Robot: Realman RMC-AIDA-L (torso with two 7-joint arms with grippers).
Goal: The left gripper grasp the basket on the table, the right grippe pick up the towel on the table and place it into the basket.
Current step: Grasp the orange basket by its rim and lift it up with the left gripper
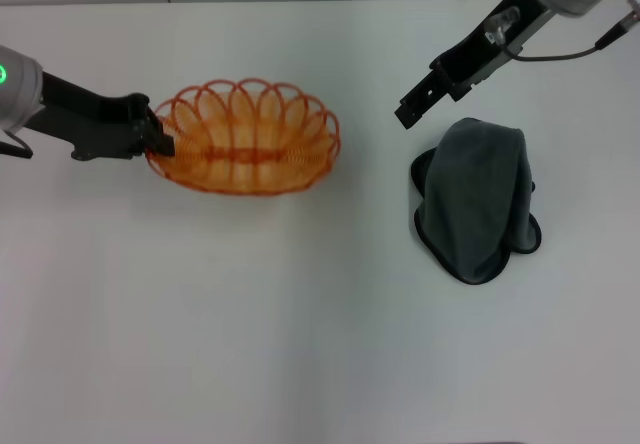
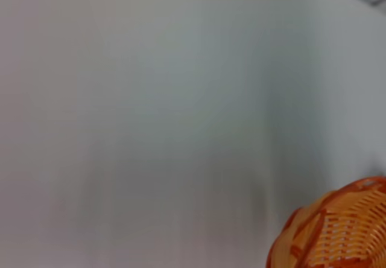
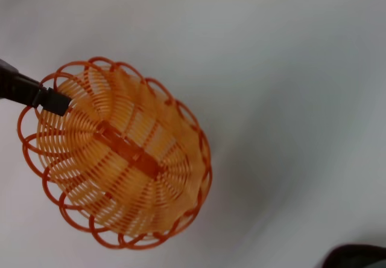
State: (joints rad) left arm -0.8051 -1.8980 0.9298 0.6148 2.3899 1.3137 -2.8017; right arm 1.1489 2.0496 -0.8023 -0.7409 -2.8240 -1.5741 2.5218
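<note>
The towel [image 1: 476, 197] lies rumpled on the white table [image 1: 300, 344], well right of the orange wire basket [image 1: 245, 139]. My left gripper [image 1: 160, 136] pinches its rim; my right gripper [image 1: 408, 112] hovers near the towel, fingers' state unclear. Next: descend and grasp.

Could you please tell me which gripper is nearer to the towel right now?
Right. The right gripper hovers just beyond the towel, not touching it; the left gripper is across the table at the basket rim.
</note>
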